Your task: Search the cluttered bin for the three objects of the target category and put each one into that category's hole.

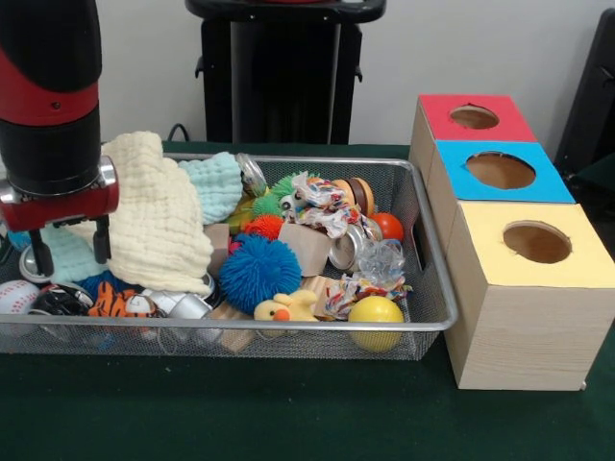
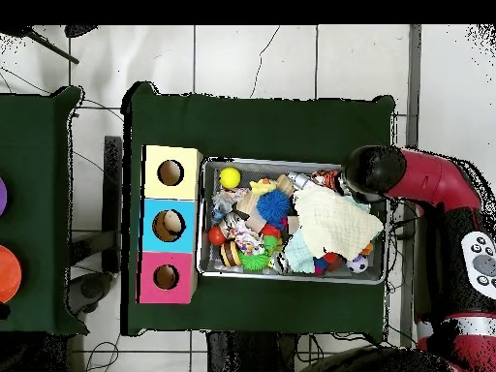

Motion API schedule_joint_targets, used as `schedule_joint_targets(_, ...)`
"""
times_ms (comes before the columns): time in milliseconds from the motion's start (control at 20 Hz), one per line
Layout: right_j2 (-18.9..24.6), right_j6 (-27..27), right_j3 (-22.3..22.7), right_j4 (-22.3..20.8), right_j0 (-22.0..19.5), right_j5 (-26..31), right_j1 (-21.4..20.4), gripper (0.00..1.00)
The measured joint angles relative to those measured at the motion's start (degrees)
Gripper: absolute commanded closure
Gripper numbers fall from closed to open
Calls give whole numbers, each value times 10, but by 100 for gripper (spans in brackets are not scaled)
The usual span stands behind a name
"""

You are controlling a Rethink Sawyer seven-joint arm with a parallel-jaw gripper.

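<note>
From the front I see my gripper (image 1: 69,252) hanging over the left end of the wire bin (image 1: 434,288), its two fingers spread apart and holding nothing, just beside a cream cloth (image 1: 159,226). A blue spiky ball (image 1: 258,270) and a yellow ball (image 1: 376,314) lie among the clutter. Right of the bin stand the red box (image 1: 476,117), blue box (image 1: 500,171) and yellow box (image 1: 535,242), each with a hole.

From overhead, my arm (image 2: 417,181) reaches the bin's (image 2: 295,277) right end; the gripper is hidden beneath it.
</note>
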Motion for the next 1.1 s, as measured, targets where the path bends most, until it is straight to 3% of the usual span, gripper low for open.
schedule_joint_targets(1100, 17, 0, 47, 27, -23, -87, 7, 0)
